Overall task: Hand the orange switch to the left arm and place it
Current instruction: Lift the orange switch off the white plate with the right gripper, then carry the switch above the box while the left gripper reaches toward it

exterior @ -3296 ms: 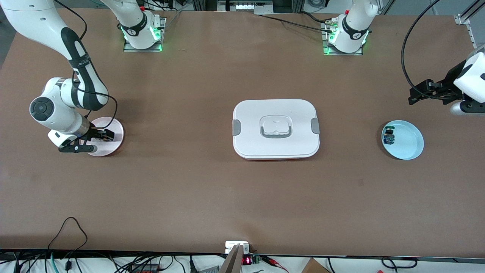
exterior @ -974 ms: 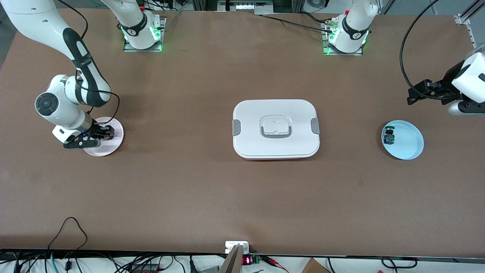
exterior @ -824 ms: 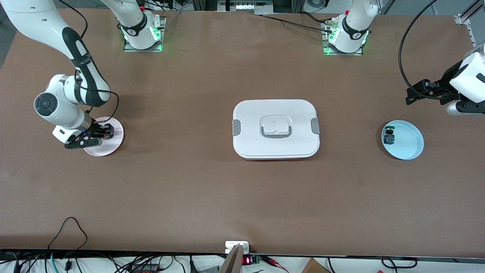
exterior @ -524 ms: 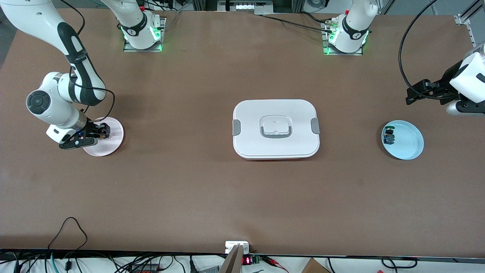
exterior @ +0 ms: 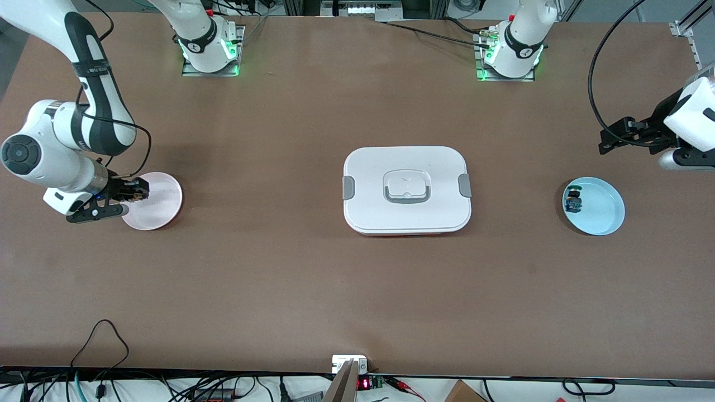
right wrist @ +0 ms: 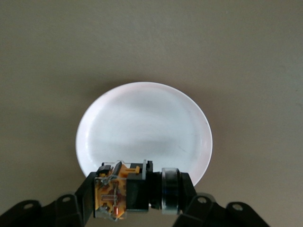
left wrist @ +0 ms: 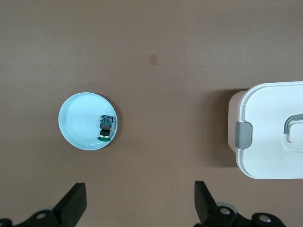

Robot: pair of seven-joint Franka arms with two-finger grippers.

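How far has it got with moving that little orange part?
Done: the right tool is shut on the tiny black switch with the orange-and-brass end, lifted above the bare pink round plate. In hand: carrying it. Left: passing it to the open left tool, which waits over the table by the pale blue plate, and steering clear of the large flat white box between them.

My right gripper (exterior: pixel 129 194) holds the tiny black orange-ended switch (right wrist: pixel 135 191) over the round pink plate's (exterior: pixel 162 204) edge, the big flat white lidded box (exterior: pixel 406 190) mid-table.
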